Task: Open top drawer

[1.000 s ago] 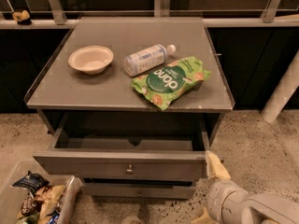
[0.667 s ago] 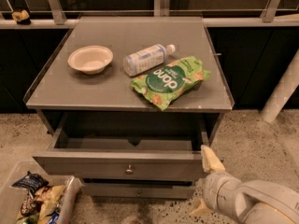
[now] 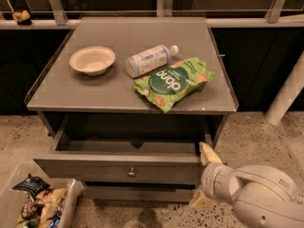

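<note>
The grey worktop [image 3: 71, 91] stood over the top drawer [image 3: 85, 169], which was pulled out. The pincer [image 3: 205, 177] hung released at lower right. Probably it only needed to retreat.

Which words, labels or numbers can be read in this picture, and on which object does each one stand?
"dono", as it appears, uncertain: large white letters on the green bag.
Bottle label: too blurred to read.
Snack packets, lower left: too blurred to read.
Top drawer and the gripper at its right end: no text.
</note>
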Controlling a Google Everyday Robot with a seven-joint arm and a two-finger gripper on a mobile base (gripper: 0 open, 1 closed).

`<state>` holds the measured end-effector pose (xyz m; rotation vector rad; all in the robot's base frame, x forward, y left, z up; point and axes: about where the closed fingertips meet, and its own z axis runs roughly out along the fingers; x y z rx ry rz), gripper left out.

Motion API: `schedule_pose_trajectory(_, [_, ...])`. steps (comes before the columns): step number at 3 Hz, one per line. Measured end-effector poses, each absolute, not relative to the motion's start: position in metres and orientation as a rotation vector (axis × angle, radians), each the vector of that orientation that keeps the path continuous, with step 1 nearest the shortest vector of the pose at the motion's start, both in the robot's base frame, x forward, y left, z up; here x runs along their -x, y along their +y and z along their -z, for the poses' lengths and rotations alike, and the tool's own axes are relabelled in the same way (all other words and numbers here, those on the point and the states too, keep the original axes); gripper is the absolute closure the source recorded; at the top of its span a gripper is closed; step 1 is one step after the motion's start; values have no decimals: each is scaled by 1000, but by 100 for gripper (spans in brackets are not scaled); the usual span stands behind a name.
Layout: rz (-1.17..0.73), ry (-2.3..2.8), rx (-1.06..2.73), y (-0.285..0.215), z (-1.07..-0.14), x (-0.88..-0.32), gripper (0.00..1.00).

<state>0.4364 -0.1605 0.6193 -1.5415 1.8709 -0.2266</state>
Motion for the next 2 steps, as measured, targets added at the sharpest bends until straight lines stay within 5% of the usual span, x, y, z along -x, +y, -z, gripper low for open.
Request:
schedule_pose_trajectory(1, [219,1892,1562,-162,-610,-444,0])
schedule_pose_trajectory(2, [220,1892,1562,-162,-609,-444,17])
